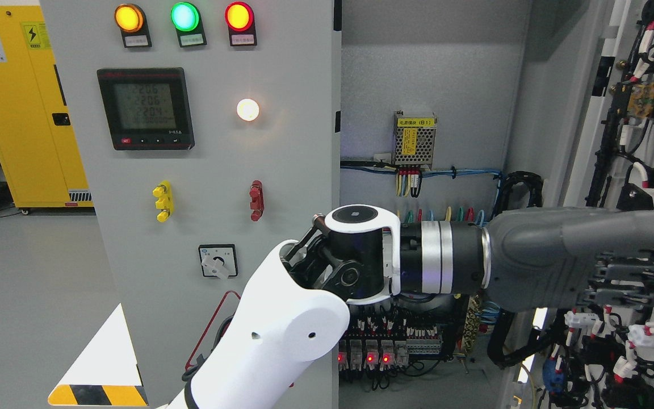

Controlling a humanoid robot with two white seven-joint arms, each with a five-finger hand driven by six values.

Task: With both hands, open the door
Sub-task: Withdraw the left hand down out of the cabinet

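Left arm enters from the lower left and reaches across to the right. The left robot hand (599,267) is grey, extended flat, its fingers (633,281) pointing toward the open right door (639,170). Fingers look mostly straight, only slightly bent at the tips, and no grasp on anything is visible — whether the fingertips touch the door's inner face cannot be told, since the hand runs to the frame's edge. Right arm not seen.

The door is already swung well out; its wired inner side lies just beyond and above the fingers. Behind the wrist, the cabinet interior (429,85) is exposed, with a power supply (415,139) above the forearm and a relay row (384,346) below it. Left of the elbow stands the closed left panel (202,170), carrying a meter (145,108) and lamps (185,17).

Risks, as judged from here:
- The fingers sit right among the door's cable bundles (650,335) — a further push could snag a fingertip in a loop and tug a connector.
- A flat, unhooked hand may slide off the door surface rather than drive it.
- The forearm crosses low in front of the terminals; a dip would brush live wiring.
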